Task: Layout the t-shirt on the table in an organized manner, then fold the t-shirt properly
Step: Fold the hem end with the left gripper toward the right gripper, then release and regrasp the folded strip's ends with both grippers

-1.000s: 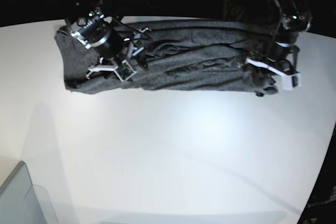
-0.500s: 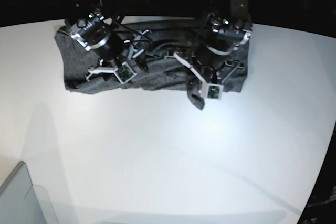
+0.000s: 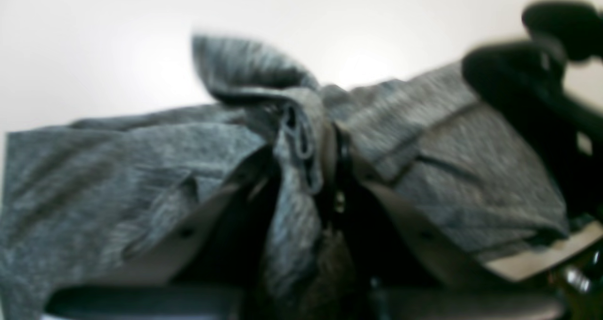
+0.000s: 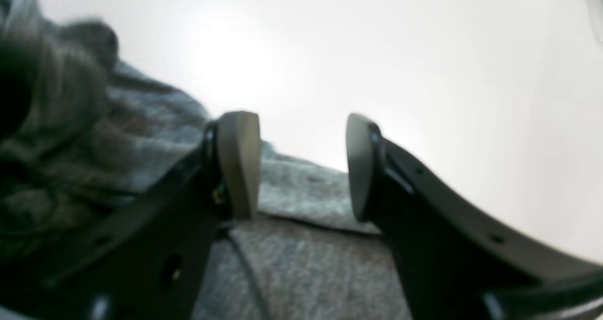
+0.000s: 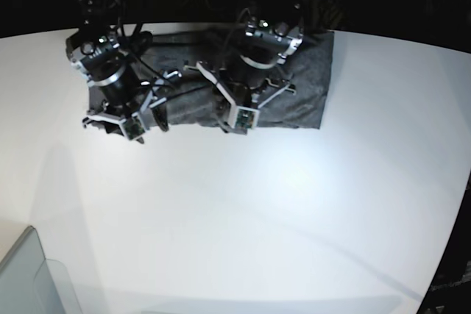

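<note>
- Since earlier, left gripper (image 5: 237, 118) has carried the t-shirt (image 5: 305, 86) end toward the right gripper, pinching a bunched fold.
- Right gripper (image 4: 301, 169) gapes, holding nothing.
- Shirt lies far on the table (image 5: 280, 218); crosswise fold underway, tidying remains.

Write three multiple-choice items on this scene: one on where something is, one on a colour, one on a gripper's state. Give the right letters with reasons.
1. Where does the t-shirt lie on the table?
A. at the far edge, under the arms
B. at the near edge
C. inside the bin

2. What colour is the t-shirt?
A. red
B. dark heather grey
C. white

3. How does the left gripper stand?
A. wide open and empty
B. shut on a bunch of the t-shirt
C. shut on the bin

Key: 1 A, the base view shows the cloth along the far edge beneath both arms. 2 B, every view shows grey knit. 3 B, the left wrist view shows cloth pinched between its fingers, while the right gripper stands open.
</note>
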